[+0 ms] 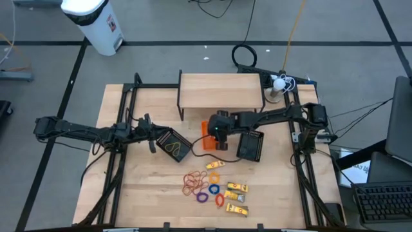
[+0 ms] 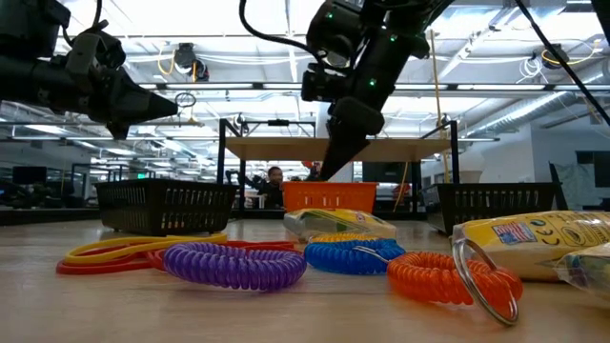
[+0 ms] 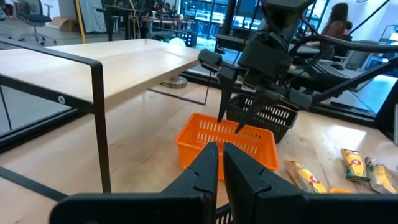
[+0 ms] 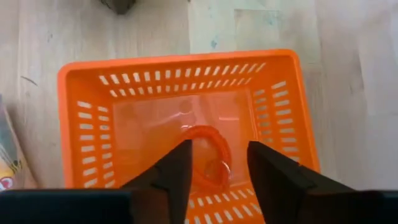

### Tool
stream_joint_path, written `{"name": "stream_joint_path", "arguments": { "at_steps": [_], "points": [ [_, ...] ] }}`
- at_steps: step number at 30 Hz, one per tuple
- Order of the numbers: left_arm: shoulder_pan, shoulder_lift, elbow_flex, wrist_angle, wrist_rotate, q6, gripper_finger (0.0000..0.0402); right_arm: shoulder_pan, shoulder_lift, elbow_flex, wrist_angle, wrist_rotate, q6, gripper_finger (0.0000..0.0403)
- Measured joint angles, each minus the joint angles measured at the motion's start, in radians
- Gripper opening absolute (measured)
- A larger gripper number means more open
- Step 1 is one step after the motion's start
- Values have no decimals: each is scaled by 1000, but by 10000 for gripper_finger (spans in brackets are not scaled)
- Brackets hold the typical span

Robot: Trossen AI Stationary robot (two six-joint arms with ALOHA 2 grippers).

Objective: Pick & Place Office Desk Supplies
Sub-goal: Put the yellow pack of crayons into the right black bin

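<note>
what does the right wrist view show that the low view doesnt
Only the right wrist view looks down into the orange tray, where an orange coil ring lies on its floor below the open right gripper.

Only the low view shows these supplies still on the table: purple coil, blue coil and rubber bands, plus the black mesh trays and the left gripper held high.

Both show the orange tray and the right gripper above it.

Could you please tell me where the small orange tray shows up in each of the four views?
High view: orange tray at table centre, mostly hidden under the right tool.
Low view: mid-background, below that tool.
Left wrist view: centre.
Right wrist view: fills the frame, orange ring inside.
Shared landmark: the right tool above it.
</note>
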Motion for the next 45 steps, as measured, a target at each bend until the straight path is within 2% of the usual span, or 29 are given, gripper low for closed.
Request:
{"name": "stream_joint_path", "arguments": {
  "at_steps": [4, 7, 10, 13, 19, 25, 27, 30, 35, 45],
  "points": [
    [0, 0, 0, 0, 0, -5, 24, 6, -47, -2, -10, -32, -1, 169],
    [0, 0, 0, 0, 0, -5, 24, 23, -145, -2, 3, -42, -2, 170],
    [0, 0, 0, 0, 1, -5, 24, 49, -279, -14, 98, -47, -31, 154],
    [0, 0, 0, -2, 1, -5, 24, 84, -449, -78, 236, -49, -57, 118],
    [0, 0, 0, -9, 3, -7, 24, 149, -810, -321, 455, -47, -61, 11],
    [0, 0, 0, -10, 3, -7, 24, 210, -1131, -616, 575, 44, -9, 6],
    [0, 0, 0, -8, 2, -8, 24, 224, -1213, -711, 612, 84, 4, 2],
    [0, 0, 0, -8, 1, -8, 24, 227, -1317, -833, 660, 88, 29, 3],
    [0, 0, 0, -7, 0, -14, 24, 227, -1462, -944, 639, 87, 66, 1],
    [0, 0, 0, -7, -1, -11, 24, 221, -1702, -1013, 419, 79, 94, 1]
  ]
}}
